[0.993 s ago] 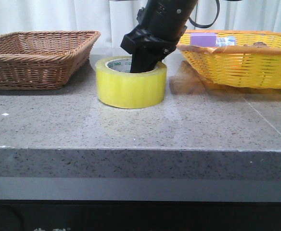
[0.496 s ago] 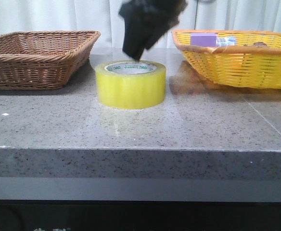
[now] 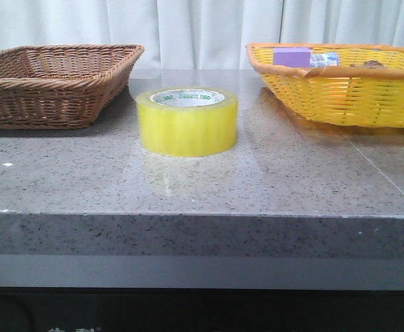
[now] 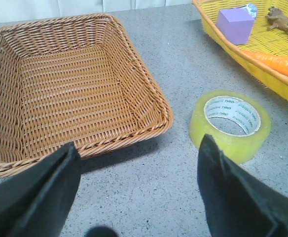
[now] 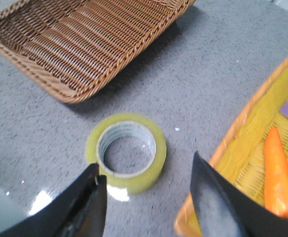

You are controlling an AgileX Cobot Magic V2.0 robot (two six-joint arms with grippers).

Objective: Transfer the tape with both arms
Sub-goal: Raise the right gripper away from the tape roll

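Front view: the tape (image 3: 187, 121) lies flat on the desk (image 3: 202, 187), its hole and axis pointing straight up, between the brown basket (image 3: 53, 79) at left and the yellow basket (image 3: 340, 86) at right. Left fingers (image 4: 50, 187) and right fingers (image 5: 90, 202) are spread, holding nothing.

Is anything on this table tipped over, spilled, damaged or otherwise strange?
Nothing stands out. The tape sits flat on the table between the brown basket and the yellow basket, touching neither. Both grippers are open and hold nothing.
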